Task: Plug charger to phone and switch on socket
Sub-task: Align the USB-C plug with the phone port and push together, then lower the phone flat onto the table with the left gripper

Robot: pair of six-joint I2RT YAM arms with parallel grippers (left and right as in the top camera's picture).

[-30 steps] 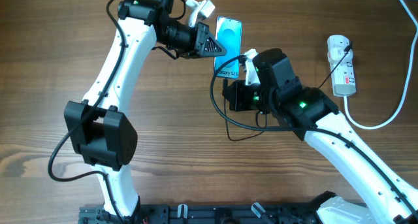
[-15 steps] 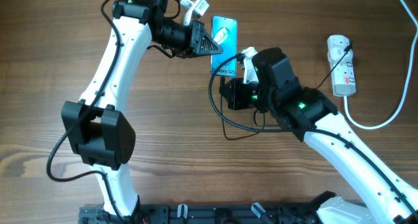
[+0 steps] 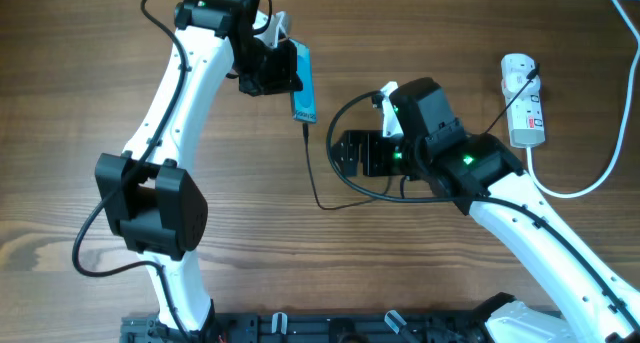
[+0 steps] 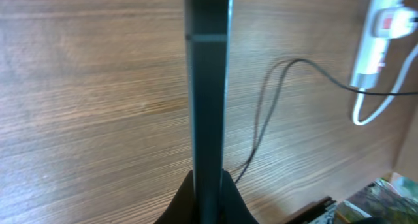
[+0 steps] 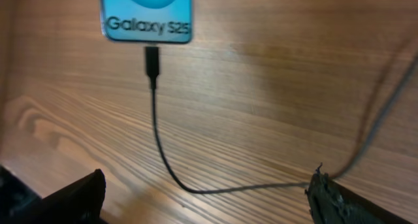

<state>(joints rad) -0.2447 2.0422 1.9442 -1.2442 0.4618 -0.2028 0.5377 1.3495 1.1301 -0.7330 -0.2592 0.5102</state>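
My left gripper point(image 3: 290, 75) is shut on the phone point(image 3: 304, 83) and holds it on edge above the table. In the left wrist view it is a dark narrow slab point(image 4: 208, 87) rising from between the jaws point(image 4: 208, 201). The right wrist view shows the phone's cyan screen point(image 5: 147, 12) with its dark lettering. The charger's small dark plug point(image 5: 151, 61) sits in that lower end. The thin black cable point(image 5: 163, 159) point(image 3: 312, 178) hangs down and curves off right. My right gripper point(image 3: 343, 153) point(image 5: 206, 204) is open and holds nothing. The white socket point(image 3: 524, 101) point(image 4: 382, 34) lies at the far right.
A thick white cord point(image 3: 590, 183) loops from the socket toward the table's right edge. The arm's own thick black cable arcs around my right wrist point(image 3: 345, 113). A black rail point(image 3: 330, 328) runs along the front edge.
My right gripper opened and let go of the plug, which stays in the phone. The left gripper turned the phone on edge and carried it left.
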